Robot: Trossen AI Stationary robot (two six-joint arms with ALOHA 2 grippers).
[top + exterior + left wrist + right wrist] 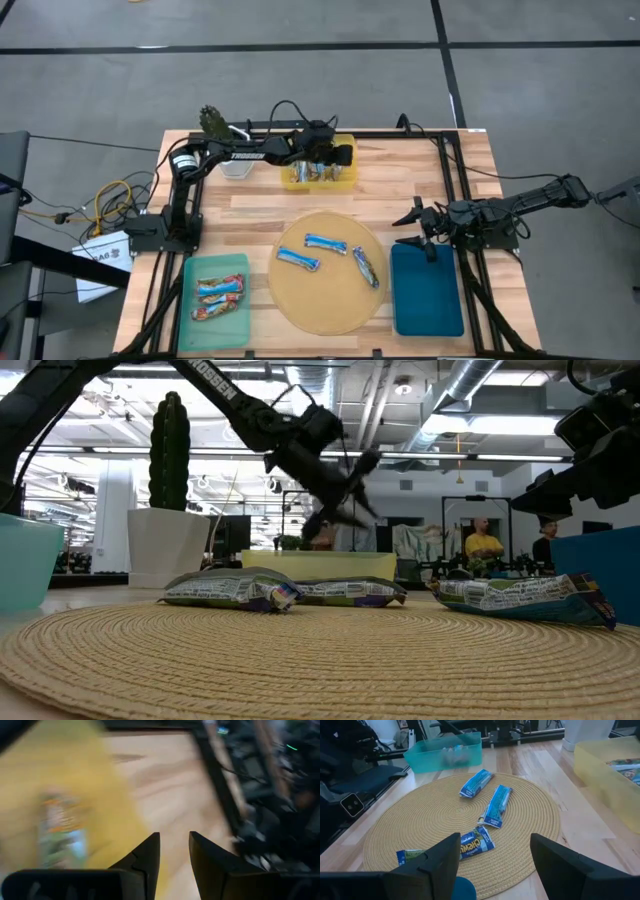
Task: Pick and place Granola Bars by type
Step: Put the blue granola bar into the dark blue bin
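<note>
The left gripper (345,155) hovers over the yellow tray (318,178) at the table's far edge, fingers slightly parted, holding nothing. Three granola bars (325,243) lie on the round woven mat (330,310). The right gripper (418,228), spread wide, waits above the blue tray (427,300).

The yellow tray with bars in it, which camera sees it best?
The high view: it looks straight down into the yellow tray, bars inside. The low view shows only its side wall; the right wrist view catches one corner; the left wrist view shows a yellow blur.
</note>
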